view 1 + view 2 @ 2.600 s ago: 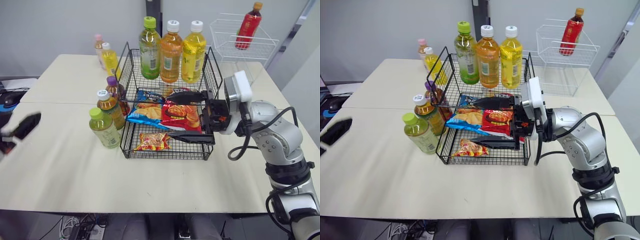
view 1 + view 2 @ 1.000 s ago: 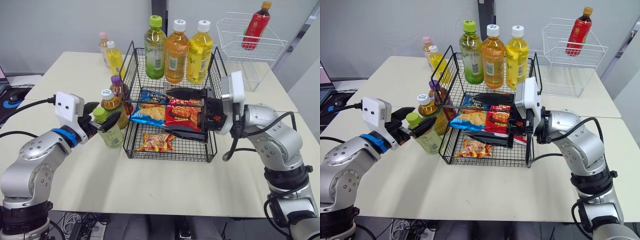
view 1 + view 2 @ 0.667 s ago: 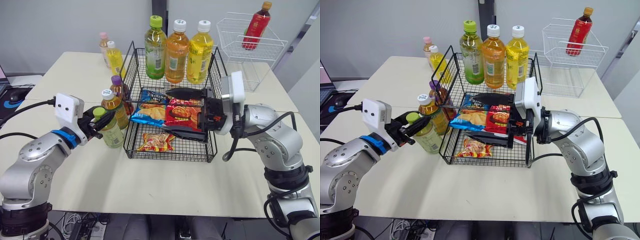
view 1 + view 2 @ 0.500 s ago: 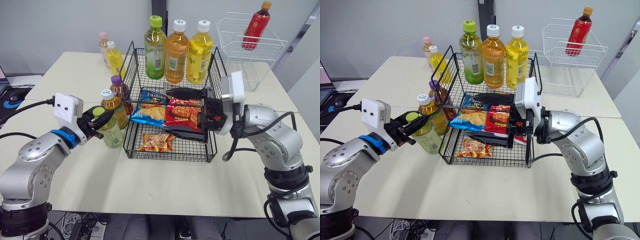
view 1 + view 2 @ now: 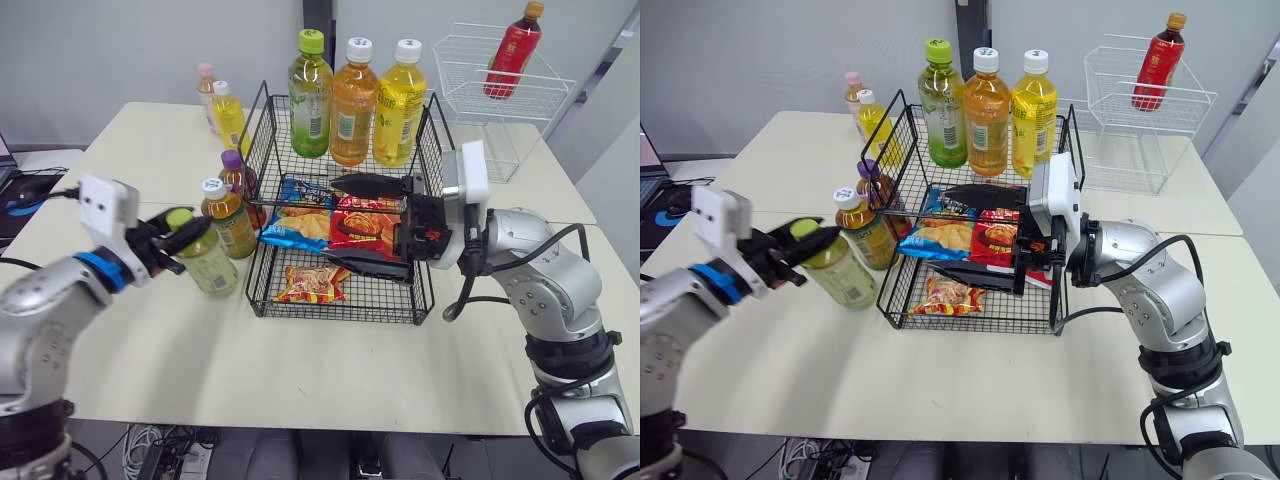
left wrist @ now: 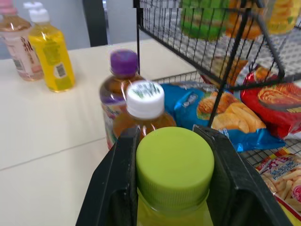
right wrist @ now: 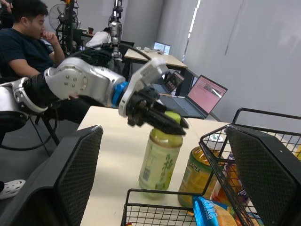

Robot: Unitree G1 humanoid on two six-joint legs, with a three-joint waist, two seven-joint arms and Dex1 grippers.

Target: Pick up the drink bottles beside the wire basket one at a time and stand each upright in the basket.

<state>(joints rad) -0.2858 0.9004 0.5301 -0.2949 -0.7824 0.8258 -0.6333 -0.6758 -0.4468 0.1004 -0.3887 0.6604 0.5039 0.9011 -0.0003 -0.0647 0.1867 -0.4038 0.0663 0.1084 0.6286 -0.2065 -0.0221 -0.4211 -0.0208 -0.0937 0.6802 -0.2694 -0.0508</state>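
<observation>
Where left gripper [image 6: 173, 141] clamps green-capped bottle [image 5: 212, 270], neck hidden

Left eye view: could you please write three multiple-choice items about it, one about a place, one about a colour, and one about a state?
1. Where does the red bottle stand?
A. in the black wire basket
B. in the white wire basket
C. on the table by the purple-capped bottle

2. What colour is the cap that the left gripper holds?
A. purple
B. white
C. lime green

3. How is the right gripper?
A. open, holding nothing
B. shut on a snack bag
C. shut on a bottle

Answers:
1 B, the red bottle stands inside the white wire basket at the far right.
2 C, the two black fingers press on either side of a lime green cap.
3 A, its fingers stand wide apart and grip nothing.
</observation>
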